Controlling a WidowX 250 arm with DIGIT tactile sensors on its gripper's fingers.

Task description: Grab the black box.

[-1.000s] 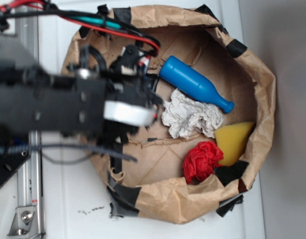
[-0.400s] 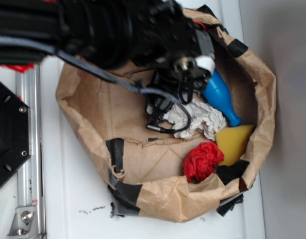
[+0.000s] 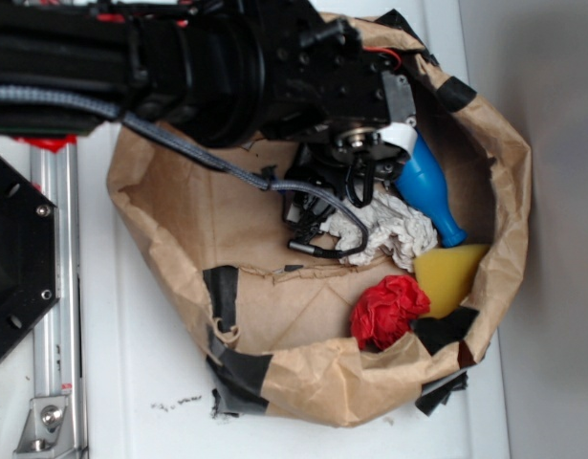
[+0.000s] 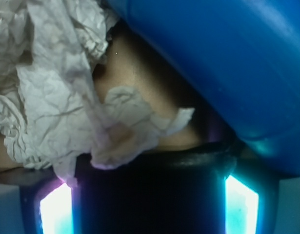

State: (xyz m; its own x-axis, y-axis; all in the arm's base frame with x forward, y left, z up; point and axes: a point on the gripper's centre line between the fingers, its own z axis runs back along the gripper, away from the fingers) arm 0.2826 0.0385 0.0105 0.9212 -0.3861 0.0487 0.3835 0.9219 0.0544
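Note:
In the wrist view the black box (image 4: 150, 195) fills the whole gap between my two lit fingers (image 4: 54, 202), and its glossy rounded top edge faces the camera. My gripper (image 4: 149, 192) is shut on the box, touching it on both sides. In the exterior view the gripper (image 3: 308, 215) reaches down into the brown paper bag (image 3: 179, 229), and the arm hides the box there. The blue bottle (image 4: 228, 58) lies just beyond the box on the right. Crumpled white paper (image 4: 57, 97) overlaps the box's left top corner.
Inside the bag lie the blue bottle (image 3: 425, 186), the white paper wad (image 3: 394, 229), a red crumpled wad (image 3: 387, 311) and a yellow sponge (image 3: 449, 273). A black hexagonal plate (image 3: 16, 258) and a metal rail (image 3: 54, 287) stand left of the bag.
The arm swung from the bag's left side to its middle and dropped the gripper beside the white paper. Over the last half second it barely shifted.

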